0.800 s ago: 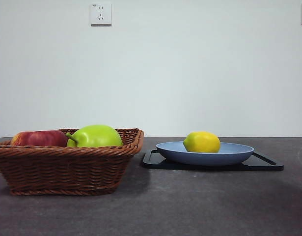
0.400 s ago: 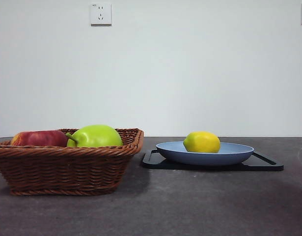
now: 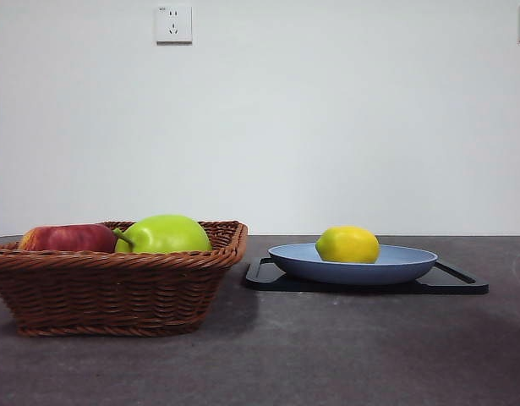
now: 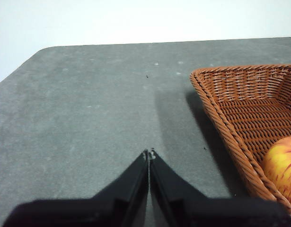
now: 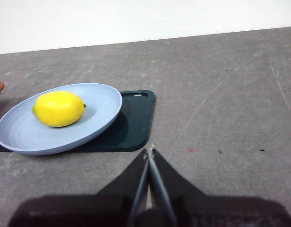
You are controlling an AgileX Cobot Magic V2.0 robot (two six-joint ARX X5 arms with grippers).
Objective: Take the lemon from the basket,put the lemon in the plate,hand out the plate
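On the plate (image 3: 412,264), which sits on a black tray (image 3: 462,283) beside the basket (image 3: 116,292), the lemon (image 3: 347,244) lies ready for handing out. Left gripper (image 4: 149,154) and right gripper (image 5: 150,152) hang closed, empty.

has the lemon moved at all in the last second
No. The lemon sits at the same spot in the plate, at the same offset from the wall socket above.
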